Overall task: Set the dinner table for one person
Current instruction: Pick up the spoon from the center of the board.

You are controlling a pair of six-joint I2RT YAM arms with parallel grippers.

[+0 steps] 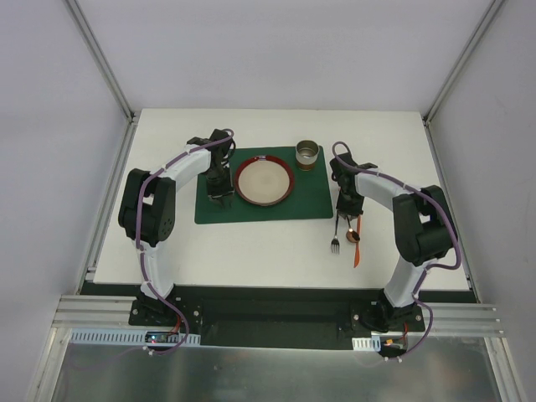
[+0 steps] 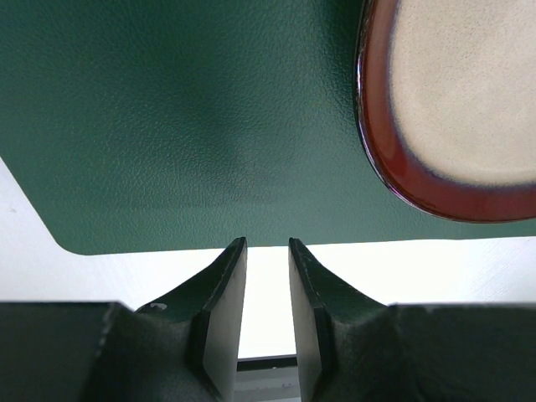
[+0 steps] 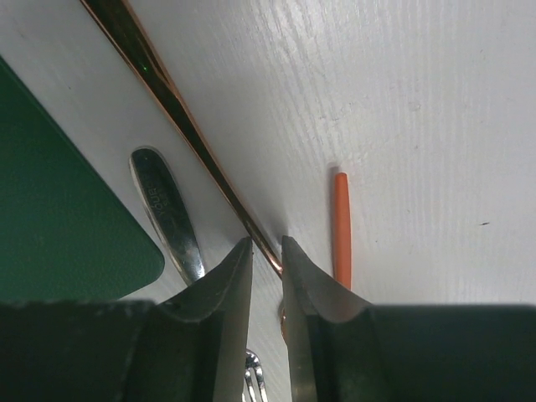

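- We see the dinner table [image 1: 402, 151] as a white tabletop filling the middle of the overhead view, with aluminium posts at its far corners.
- A dark green placemat [image 1: 310, 201] lies at the centre of it.
- A red-rimmed plate [image 1: 264, 182] with a beige middle rests on the mat.
- A metal cup [image 1: 307, 153] stands at the mat's upper right corner.
- The left gripper [image 2: 266, 243] hangs over the left part of the placemat, beside the plate. In its wrist view the plate sits in the upper right of the frame.
- Its fingers are released, a narrow gap between them with nothing in it. Through the gap we see white table, just below the mat's lower edge.
- The right gripper [image 3: 266, 241] is down at the table, just off the right edge of the placemat.
- A fork [image 1: 334, 241] lies there on the white surface, with a copper spoon [image 1: 353, 236] beside it and a thin orange stick [image 1: 358, 249] just right of that.
- In the right wrist view, the spoon's copper handle runs from the upper left of the frame down into the narrow gap between the fingertips.
- The fingers do not pinch the handle yet but only straddle it.
- The fork's handle lies just left of those fingers, and the orange stick just right.
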